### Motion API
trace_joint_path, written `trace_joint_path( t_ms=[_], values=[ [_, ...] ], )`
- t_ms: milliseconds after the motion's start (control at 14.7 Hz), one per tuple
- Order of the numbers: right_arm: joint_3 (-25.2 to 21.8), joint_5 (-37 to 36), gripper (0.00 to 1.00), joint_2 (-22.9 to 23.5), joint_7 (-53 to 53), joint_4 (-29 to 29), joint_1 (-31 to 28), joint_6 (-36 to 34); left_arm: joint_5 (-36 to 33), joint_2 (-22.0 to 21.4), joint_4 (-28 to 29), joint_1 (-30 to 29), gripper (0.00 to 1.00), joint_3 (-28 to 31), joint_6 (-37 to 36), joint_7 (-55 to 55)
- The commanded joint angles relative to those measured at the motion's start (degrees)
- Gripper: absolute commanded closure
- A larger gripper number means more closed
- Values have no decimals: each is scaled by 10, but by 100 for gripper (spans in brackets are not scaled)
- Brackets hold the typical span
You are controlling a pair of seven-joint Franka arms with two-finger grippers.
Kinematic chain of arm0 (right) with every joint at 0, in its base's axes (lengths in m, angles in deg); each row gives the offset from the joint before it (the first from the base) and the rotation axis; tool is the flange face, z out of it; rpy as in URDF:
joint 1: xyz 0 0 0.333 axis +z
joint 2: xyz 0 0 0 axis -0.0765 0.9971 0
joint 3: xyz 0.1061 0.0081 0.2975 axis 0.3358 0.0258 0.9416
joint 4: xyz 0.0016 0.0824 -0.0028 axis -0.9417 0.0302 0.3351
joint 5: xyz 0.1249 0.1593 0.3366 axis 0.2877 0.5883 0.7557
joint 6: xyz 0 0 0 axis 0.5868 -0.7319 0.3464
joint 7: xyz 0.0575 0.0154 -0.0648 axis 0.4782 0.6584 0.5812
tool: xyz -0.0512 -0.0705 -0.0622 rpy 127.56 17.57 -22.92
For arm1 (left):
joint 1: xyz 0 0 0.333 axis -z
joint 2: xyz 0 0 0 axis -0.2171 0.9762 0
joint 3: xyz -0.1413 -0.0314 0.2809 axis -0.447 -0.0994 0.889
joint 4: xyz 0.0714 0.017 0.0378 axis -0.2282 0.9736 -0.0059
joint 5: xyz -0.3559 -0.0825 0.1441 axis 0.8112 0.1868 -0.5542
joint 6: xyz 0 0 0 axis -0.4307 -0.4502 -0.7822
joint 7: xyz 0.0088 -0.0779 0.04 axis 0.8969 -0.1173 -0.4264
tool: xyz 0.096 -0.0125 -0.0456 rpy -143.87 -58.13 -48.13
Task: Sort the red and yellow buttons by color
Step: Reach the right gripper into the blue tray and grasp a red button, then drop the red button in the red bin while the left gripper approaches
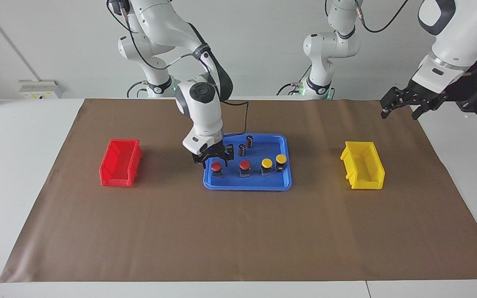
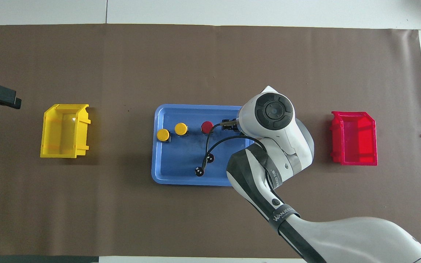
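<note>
While my left arm waits with its left hand raised near the table's edge at its own end, fingers spread and holding nothing, my right hand is down low over the blue tray, with its fingers spread on either side of one red button and not closed on it; from the overhead view my arm hides that button. The tray sits mid-table on a brown mat. Four buttons stand in a row along the tray's edge farther from me: the red one under my hand at the right arm's end, then the second red button, then a yellow button, then the second yellow button at the left arm's end of the row. Two dark cylinders stand in the tray nearer to me than the row. A red bin sits on the mat toward the right arm's end of the table, a yellow bin toward the left arm's end; both are well apart from the tray
</note>
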Motion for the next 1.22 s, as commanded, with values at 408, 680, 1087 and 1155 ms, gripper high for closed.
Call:
trace_joint_path(
  t_ms=[408, 680, 1087, 1155],
  values=[
    [1, 1, 83, 5, 1, -56, -8, -57, 4, -18, 33, 2, 0, 2, 18, -17],
    [-1, 7, 83, -39, 75, -155, -58, -227, 4, -58, 184, 80, 18, -8, 198, -176],
    [-2, 8, 82, -142, 330, -49, -240, -271, 4, -23, 286, 199, 24, -8, 318, -294],
    [-2, 9, 82, -144, 361, -40, -261, -267, 4, -13, 289, 216, 26, -8, 321, -305]
  ],
)
